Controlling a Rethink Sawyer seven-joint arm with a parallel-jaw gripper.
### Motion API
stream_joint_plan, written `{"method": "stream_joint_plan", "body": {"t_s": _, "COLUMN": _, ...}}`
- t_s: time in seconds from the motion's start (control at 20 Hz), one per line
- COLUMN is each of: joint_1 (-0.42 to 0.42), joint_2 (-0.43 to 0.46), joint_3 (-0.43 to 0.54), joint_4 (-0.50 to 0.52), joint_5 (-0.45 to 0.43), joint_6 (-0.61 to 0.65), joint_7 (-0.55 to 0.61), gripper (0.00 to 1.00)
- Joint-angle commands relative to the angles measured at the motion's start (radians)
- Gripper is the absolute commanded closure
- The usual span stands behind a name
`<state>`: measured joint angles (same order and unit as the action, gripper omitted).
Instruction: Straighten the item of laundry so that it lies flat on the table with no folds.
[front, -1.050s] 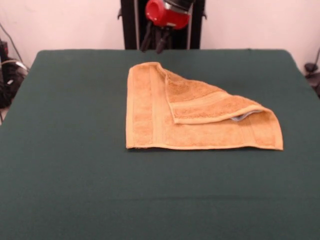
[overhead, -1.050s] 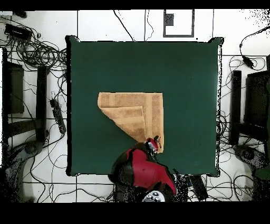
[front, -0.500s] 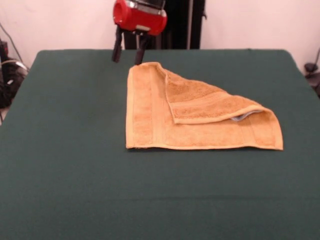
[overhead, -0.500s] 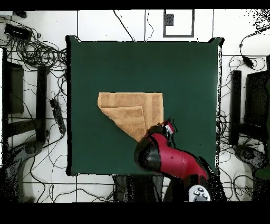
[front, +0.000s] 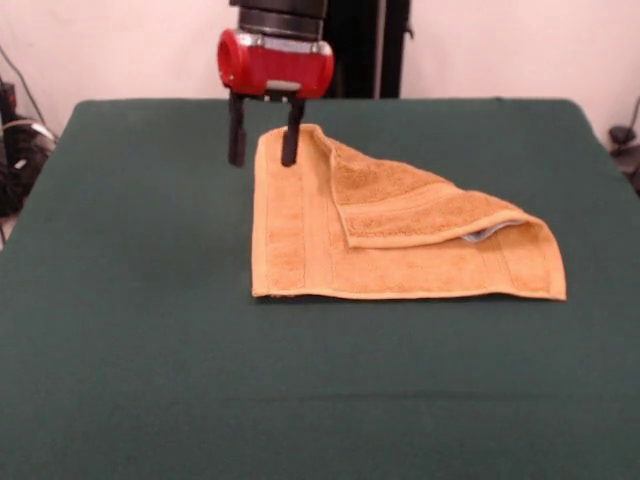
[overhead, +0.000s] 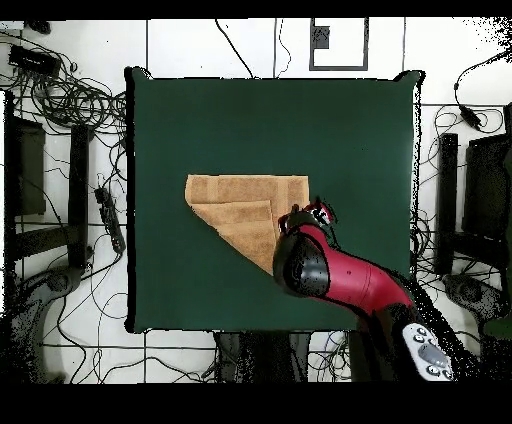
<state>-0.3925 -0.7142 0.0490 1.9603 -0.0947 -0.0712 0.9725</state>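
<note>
Towel (front: 400, 235) lies a little past the middle of the green table (front: 140, 330), orange-tan and not flat: one corner is folded back diagonally over the rest, so the top layer forms a triangle whose tip ends near the towel's right edge in the front view. A sliver of pale tag (front: 485, 234) peeks out from under that fold near the tip. The bottom edge and left edge lie straight on the cloth, and a woven band runs along the left one.

The gripper (front: 264, 158) hangs from a red wrist (front: 276, 62) above the towel's left edge in the front view. Its two dark fingers (front: 237, 130) point down at a slant and stand apart with a clear gap between them. One finger is over bare table just beside the towel's left edge, the other is over the towel just inside it. The tips do not touch the cloth.

From overhead, the red arm (overhead: 350, 280) reaches in from the lower right, and its head covers the towel's corner nearest the robot. Cables (overhead: 60, 100) clutter the floor around the table.
</note>
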Motion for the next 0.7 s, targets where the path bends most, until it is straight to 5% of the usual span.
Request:
{"method": "stream_joint_plan", "body": {"t_s": 0.05, "joint_1": -0.091, "joint_2": 0.050, "joint_3": 0.354, "joint_4": 0.016, "joint_5": -0.050, "joint_6": 0.176, "joint_7": 0.111, "gripper": 0.00}}
{"method": "stream_joint_plan", "body": {"t_s": 0.4, "joint_1": -0.163, "joint_2": 0.083, "joint_3": 0.453, "joint_4": 0.027, "joint_5": -0.036, "joint_6": 0.242, "joint_7": 0.113, "gripper": 0.00}}
{"method": "stream_joint_plan", "body": {"t_s": 0.7, "joint_1": -0.136, "joint_2": 0.120, "joint_3": 0.418, "joint_4": -0.014, "joint_5": -0.032, "joint_6": 0.320, "joint_7": 0.096, "gripper": 0.00}}
